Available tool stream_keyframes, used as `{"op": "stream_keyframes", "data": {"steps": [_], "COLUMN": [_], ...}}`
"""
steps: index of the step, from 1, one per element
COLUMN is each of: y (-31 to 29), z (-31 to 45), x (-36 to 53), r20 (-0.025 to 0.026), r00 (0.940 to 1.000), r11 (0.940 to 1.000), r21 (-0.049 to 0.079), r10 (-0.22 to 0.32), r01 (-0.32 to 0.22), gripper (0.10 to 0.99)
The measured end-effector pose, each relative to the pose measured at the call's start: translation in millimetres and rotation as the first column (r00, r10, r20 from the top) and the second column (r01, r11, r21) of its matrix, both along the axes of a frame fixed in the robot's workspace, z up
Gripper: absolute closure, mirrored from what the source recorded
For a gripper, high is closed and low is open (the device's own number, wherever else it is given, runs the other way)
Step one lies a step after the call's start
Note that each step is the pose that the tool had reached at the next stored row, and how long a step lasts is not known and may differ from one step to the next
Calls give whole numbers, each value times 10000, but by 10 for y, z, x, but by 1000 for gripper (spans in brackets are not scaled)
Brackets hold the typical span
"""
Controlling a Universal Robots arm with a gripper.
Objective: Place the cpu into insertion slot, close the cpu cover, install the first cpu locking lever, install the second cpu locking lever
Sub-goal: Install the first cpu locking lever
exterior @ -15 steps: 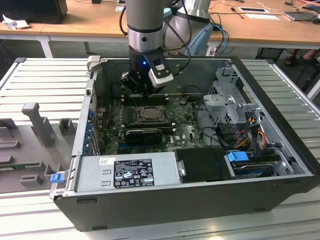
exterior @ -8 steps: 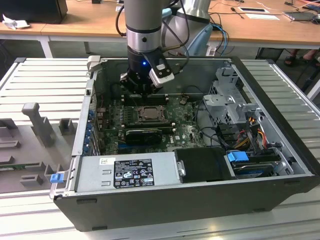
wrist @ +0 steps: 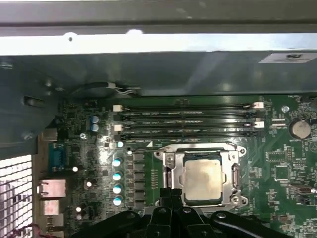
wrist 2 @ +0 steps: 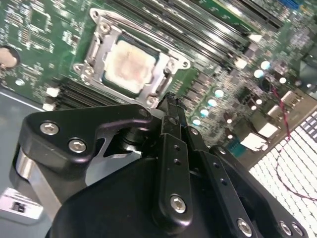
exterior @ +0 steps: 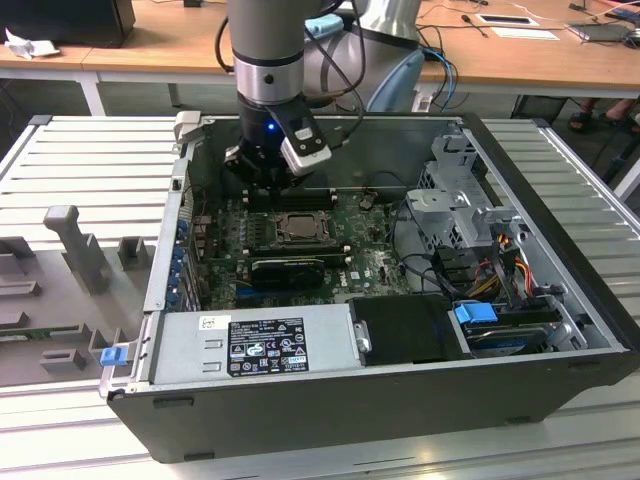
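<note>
The cpu [wrist 2: 130, 64] lies flat in the insertion slot [wrist: 241, 150] on the green motherboard, its dull silver top showing. The cpu cover [wrist: 233, 174] lies down around the cpu, framing it through its square cut-out. In both wrist views my gripper [wrist 2: 171, 99] is shut with nothing between its fingers. Its tips hang just off one edge of the socket, next to a thin metal lever [wrist: 167, 178] that runs along that side. In the exterior view the gripper [exterior: 262, 188] hovers inside the open computer case, just behind the cpu [exterior: 297, 228].
Long black memory slots [wrist: 188, 121] run beside the socket, towards the case wall [wrist: 148, 64]. A black card [exterior: 285, 268] sits in front of the socket. The power supply [exterior: 255, 345] fills the front of the case. A drive cage [exterior: 460, 200] and cables [exterior: 500, 260] stand at the exterior view's right.
</note>
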State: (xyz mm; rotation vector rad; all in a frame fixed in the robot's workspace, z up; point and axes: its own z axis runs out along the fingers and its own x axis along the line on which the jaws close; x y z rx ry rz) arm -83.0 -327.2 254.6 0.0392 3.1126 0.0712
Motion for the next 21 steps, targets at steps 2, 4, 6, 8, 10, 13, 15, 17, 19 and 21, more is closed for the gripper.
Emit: {"op": "stream_keyframes", "data": {"steps": [2,4,6,8,10,13,15,17,19,21], "y": [0,0,3,7,12,34,52,69,87,111], "z": [0,0,0,0,0,-1,0,0,0,0], "x": [-73,-128,-157,-184,-218,-235,-242,-253,-265,-275], "r20": [0,0,1,0,0,-2,-7,-9,-10,-11], "r00": [10000,10000,10000,10000,10000,10000,10000,10000,10000,10000], "r11": [10000,10000,10000,10000,10000,9999,9998,9997,9997,9996], "r21": [21,38,46,58,72,153,185,226,254,268], "r10": [8,16,21,29,36,46,47,46,47,47], "r01": [-8,-16,-21,-29,-36,-46,-46,-46,-47,-46], "gripper": [980,980,980,980,980,980,980,980,980,980]}}
